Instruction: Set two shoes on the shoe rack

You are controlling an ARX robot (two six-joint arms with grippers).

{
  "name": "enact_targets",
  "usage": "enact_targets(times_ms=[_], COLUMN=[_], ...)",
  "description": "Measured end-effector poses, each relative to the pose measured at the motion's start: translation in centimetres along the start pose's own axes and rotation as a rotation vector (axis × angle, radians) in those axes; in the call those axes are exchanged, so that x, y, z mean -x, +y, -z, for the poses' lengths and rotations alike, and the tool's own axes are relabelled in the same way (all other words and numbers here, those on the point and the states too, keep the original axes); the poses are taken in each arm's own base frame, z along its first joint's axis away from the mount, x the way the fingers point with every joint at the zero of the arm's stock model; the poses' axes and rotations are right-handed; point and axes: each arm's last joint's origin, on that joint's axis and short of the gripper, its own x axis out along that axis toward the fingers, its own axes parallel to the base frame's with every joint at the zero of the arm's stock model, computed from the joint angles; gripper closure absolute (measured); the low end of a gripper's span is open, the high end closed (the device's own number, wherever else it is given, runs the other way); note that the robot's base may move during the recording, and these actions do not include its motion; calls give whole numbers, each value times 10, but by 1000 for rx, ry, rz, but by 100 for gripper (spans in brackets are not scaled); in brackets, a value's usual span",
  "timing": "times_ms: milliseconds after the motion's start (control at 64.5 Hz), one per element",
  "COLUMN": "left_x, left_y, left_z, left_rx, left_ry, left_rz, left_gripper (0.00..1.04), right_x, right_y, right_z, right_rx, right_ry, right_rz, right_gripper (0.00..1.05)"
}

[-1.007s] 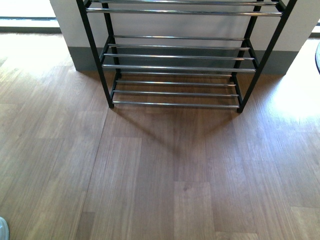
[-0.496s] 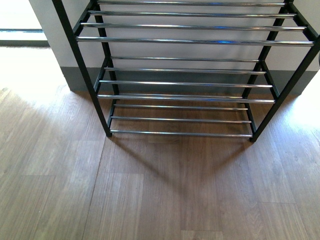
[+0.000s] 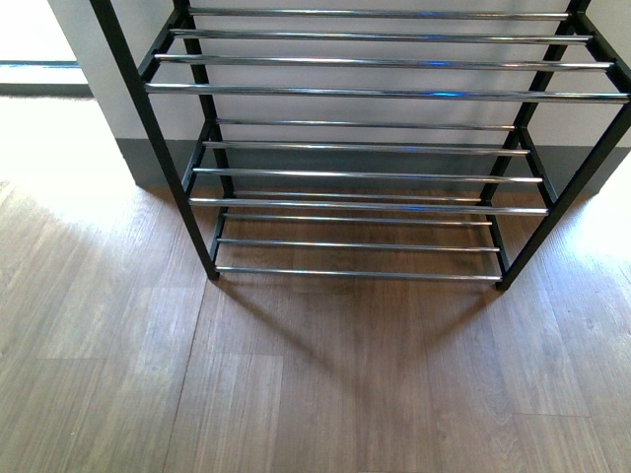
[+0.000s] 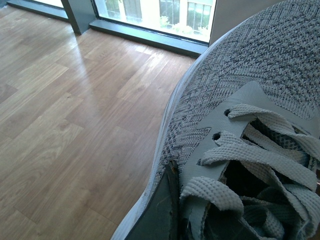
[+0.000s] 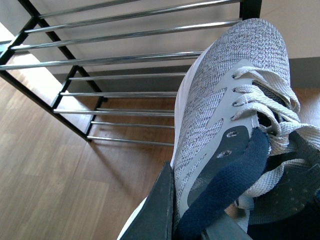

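The left hand (image 4: 192, 222) grips a shoe (image 4: 250, 75) at its collar, one dark finger flat against the shoe's side. It is held clear of the floor (image 4: 75, 125), toe toward a window. The right hand (image 5: 192, 222) grips the second shoe (image 5: 220, 110) the same way, toe pointing at the rack (image 5: 125, 60). In the front view the rack (image 3: 365, 94) stands close ahead against the wall, every rod in sight bare, with no arm or shoe showing. I judge this the carry-in step, nothing placed yet. The right shoe looks better lined up. The next move calls for levelling its sole over one tier, resting it across at least two rods, and only then letting go.
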Motion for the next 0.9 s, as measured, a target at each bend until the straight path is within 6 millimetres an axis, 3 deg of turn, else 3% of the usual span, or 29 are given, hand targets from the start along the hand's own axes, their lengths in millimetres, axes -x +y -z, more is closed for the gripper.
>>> enact_targets(times_ms=[899], left_x=[0], left_y=[0], left_z=[1], left_rx=[-1], left_ry=[1], left_rz=[0], left_gripper=[103], right_x=[0], right_y=[0], right_z=[0], right_rx=[-1], right_ry=[1], right_rz=[1], right_gripper=[103])
